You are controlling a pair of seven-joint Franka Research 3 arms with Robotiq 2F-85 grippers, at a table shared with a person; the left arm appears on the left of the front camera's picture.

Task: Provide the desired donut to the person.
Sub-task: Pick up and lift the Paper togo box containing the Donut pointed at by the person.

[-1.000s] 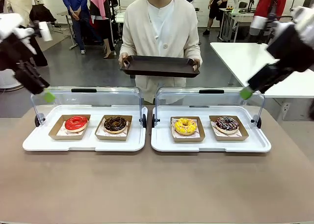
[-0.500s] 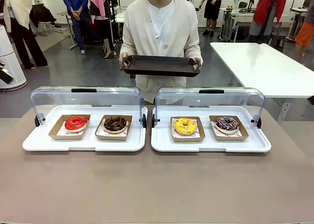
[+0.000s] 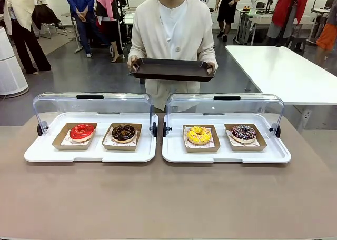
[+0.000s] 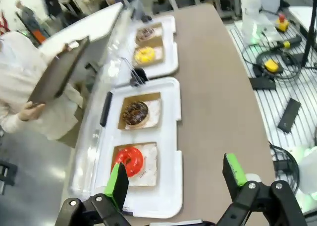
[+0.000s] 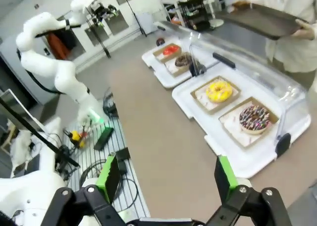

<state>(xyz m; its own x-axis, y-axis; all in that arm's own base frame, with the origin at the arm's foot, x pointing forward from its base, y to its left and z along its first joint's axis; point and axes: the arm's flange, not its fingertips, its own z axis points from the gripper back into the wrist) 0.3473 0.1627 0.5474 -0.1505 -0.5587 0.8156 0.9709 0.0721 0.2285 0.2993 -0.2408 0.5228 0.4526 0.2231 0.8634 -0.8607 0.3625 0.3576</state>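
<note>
Four donuts along the desk's (image 3: 168, 198) far edge, in open cases (image 3: 89, 156): red donut (image 3: 81, 131), chocolate donut (image 3: 124, 132), yellow donut (image 3: 198, 135), sprinkled donut (image 3: 244, 132). None taken; which is wanted is unclear. Person (image 3: 172, 35) beyond that edge holds tray (image 3: 172, 70). Left gripper (image 4: 176, 175), right gripper (image 5: 166, 175): fingers spread, holding nothing. Entire handover remains.

Donuts: four, namely red donut (image 3: 81, 131), chocolate donut (image 3: 124, 132), yellow donut (image 3: 198, 135), sprinkled donut (image 3: 244, 132)
Display cases: two, namely left case (image 3: 89, 155), right case (image 3: 226, 157)
Dark tray (image 3: 172, 70): one
</note>
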